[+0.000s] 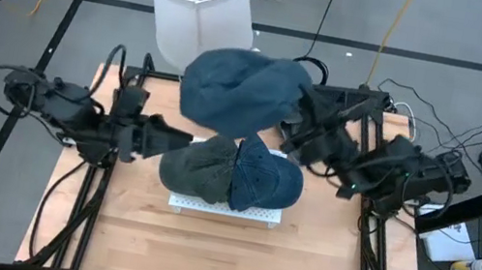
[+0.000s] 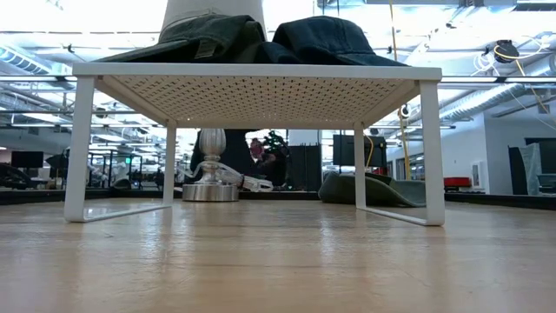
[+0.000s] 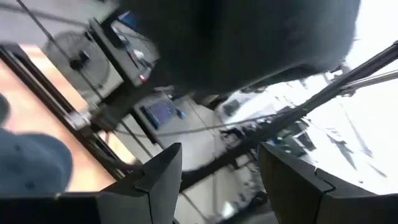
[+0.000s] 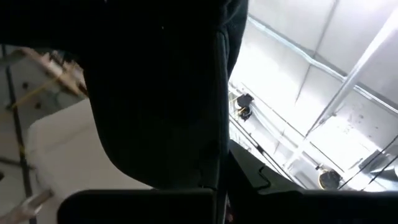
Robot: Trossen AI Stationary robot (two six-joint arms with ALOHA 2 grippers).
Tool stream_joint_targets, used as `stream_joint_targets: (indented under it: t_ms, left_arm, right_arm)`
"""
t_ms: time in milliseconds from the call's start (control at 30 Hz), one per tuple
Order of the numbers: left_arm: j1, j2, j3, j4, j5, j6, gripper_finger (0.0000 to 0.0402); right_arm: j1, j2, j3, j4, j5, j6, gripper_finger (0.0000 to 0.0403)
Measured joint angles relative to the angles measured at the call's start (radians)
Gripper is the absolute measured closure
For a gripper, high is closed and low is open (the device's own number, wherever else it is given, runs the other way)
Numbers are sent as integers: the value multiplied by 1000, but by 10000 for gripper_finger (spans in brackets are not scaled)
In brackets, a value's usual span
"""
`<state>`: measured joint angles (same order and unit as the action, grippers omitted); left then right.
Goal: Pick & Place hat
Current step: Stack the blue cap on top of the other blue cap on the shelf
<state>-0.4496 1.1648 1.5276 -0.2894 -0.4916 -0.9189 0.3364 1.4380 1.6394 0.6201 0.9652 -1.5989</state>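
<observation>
A blue-grey hat hangs in the air above the table's far middle, with my right gripper shut on it; it fills the right wrist view as dark cloth. Beneath and nearer, a dark grey hat and a blue hat lie side by side on a white perforated rack. My left gripper stands open at the rack's left, level, with nothing between its fingers. The lifted hat shows above them. My right gripper holds the blue-grey hat by its right-hand edge, coming at it from the table's right and slanting upward. In the right wrist view the cloth runs out from between the shut fingers; layers cannot be told. The hat is clear of the rack and spreads toward the left.
A white cylinder like a lampshade stands on a metal foot on the table near its far edge. Another greenish hat lies on the tabletop behind the rack. Bare wood stretches toward the near edge.
</observation>
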Motion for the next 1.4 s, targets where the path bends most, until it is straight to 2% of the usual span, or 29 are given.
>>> stream_joint_targets:
  t_ms: [267, 400, 500, 633, 733, 867, 1233, 1400]
  left_arm:
    - [-99, -67, 0, -110, -6, -204, 188]
    - [-148, -80, 0, -177, -32, -323, 188]
    - [-178, -81, 0, -191, -90, -393, 188]
    - [-214, -77, 0, -188, -239, -450, 188]
    - [-217, -72, 0, -170, -351, -457, 188]
    - [-206, -48, 0, -82, -425, -452, 188]
    - [-117, 51, 0, 105, -427, -415, 188]
    - [-103, 68, 0, 262, -429, -295, 188]
  right_arm:
    - [79, 76, 0, 21, 140, -111, 402]
    - [98, 100, 0, 17, 148, -116, 402]
    - [111, 99, -1, 11, 147, -116, 402]
    - [117, 98, 0, 6, 132, -108, 402]
    - [117, 99, -1, -4, 135, -125, 402]
    - [116, 97, -1, -96, 135, -146, 401]
    - [122, 99, -1, -231, 78, -89, 400]
    - [124, 97, -1, -327, 80, -38, 400]
